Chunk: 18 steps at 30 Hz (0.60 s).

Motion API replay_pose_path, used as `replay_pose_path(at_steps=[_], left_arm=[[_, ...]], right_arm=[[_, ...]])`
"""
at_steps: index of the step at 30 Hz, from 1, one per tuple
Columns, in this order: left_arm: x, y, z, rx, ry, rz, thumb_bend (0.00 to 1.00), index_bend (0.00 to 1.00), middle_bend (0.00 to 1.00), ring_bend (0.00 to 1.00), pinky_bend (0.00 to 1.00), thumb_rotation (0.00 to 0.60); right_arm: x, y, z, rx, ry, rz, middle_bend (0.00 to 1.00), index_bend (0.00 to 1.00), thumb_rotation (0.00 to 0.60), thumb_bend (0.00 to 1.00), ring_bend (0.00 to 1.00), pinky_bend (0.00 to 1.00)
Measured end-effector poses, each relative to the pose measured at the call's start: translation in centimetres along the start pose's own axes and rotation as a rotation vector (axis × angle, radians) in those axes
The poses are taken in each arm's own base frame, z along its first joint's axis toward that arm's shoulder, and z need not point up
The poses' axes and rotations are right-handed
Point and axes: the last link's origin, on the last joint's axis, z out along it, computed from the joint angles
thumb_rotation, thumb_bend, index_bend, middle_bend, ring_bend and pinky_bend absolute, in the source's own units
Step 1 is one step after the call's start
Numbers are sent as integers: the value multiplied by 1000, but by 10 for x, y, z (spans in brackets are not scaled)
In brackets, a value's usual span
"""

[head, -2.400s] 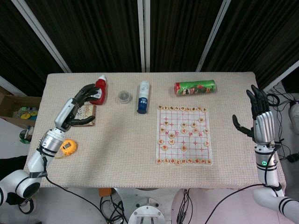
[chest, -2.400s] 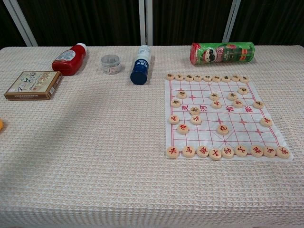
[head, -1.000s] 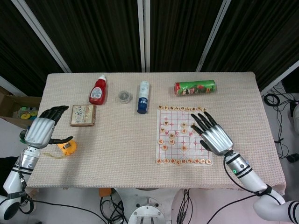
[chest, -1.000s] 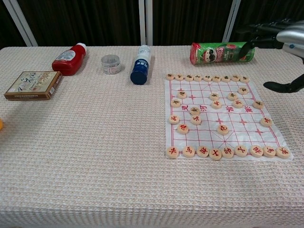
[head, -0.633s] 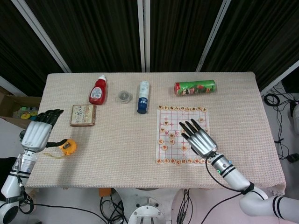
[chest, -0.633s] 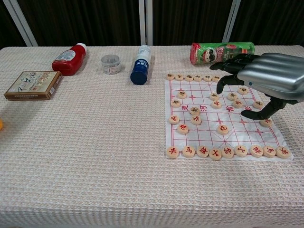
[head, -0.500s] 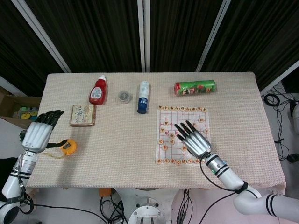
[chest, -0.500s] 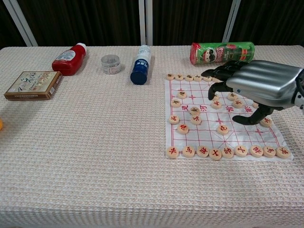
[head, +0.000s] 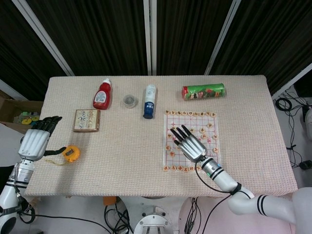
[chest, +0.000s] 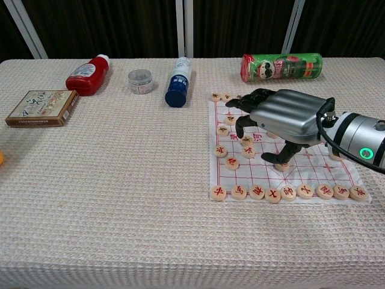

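So the right hand (chest: 281,120) has swung in over the chess board (chest: 346,174), fingers spread and holding nothing, hovering above the middle pieces (chest: 231,163), so probably lining up a pick.

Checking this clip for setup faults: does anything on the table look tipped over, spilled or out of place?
Three containers lie on their sides along the far edge: the green chip can, the red bottle and the blue-capped white bottle. Nothing has spilled. The right hand hovers, fingers spread, over the chess board.
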Motion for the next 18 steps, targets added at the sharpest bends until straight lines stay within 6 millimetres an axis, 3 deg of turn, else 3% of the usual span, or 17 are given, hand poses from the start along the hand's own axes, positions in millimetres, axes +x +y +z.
replay_pose_path(at_steps=[18], left_arm=[[-1,-7,-2,12,-8,-30,130,110,125,117,209,466]], right_arm=[[-9,-8,11,-1,21,15,27,433,600,287,0,0]])
